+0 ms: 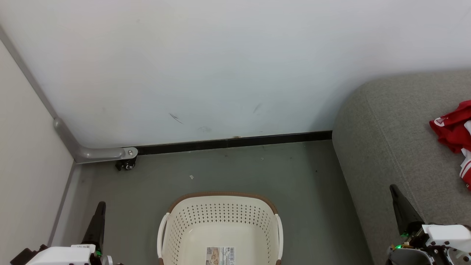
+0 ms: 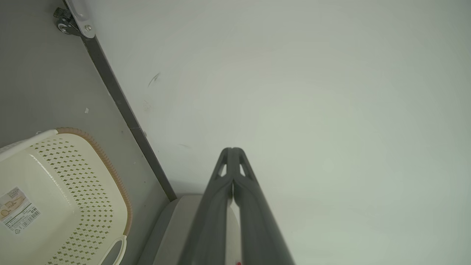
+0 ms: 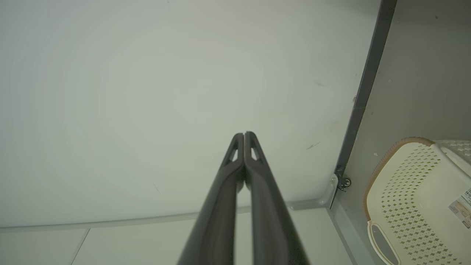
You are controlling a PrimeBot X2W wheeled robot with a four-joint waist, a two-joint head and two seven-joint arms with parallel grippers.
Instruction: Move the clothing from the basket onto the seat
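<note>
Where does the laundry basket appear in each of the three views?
Head view: basket at bottom centre, cut by the lower edge.
Left wrist view: basket at lower left.
Right wrist view: basket at lower right.
Shared landmark: the small caster wheel at the black skirting.

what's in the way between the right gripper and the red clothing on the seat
Nothing visible. Only the bare seat lies between the right gripper and the clothing, which already rests on the seat, cut off by the head view's right edge.
</note>
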